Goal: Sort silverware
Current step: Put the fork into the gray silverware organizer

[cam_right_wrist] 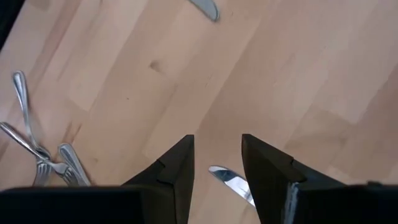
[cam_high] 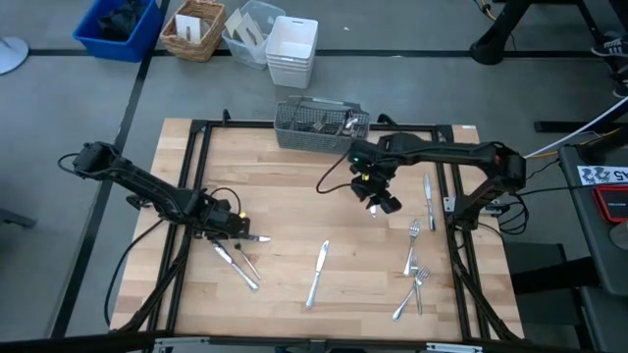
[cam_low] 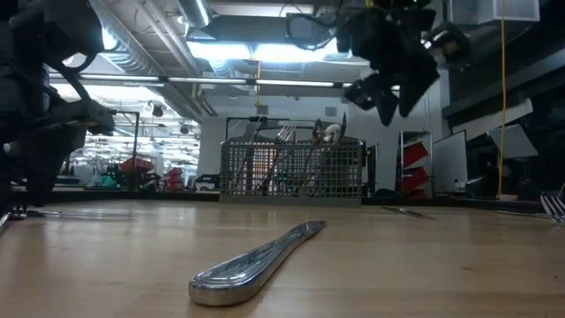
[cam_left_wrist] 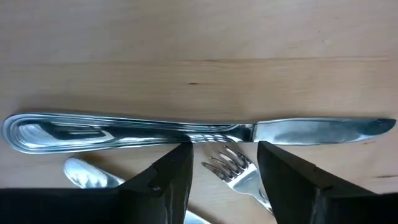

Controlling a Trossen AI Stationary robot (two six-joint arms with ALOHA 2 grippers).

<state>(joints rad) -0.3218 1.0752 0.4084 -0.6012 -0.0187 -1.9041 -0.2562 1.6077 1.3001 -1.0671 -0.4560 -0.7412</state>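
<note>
On the wooden table [cam_high: 294,196], the left gripper [cam_left_wrist: 221,180], fingers spread, should straddle the knife ahead of it before closing; the right gripper [cam_high: 378,201] hovers spread and empty

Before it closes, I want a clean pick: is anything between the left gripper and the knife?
Nothing covers the knife, which lies flat just ahead of the open left gripper. A fork lies between the fingers, its tines close beside the knife, so it could get caught too.

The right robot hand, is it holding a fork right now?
No, the right hand hangs open above the bare wooden table, with nothing between its dark fingers.
</note>
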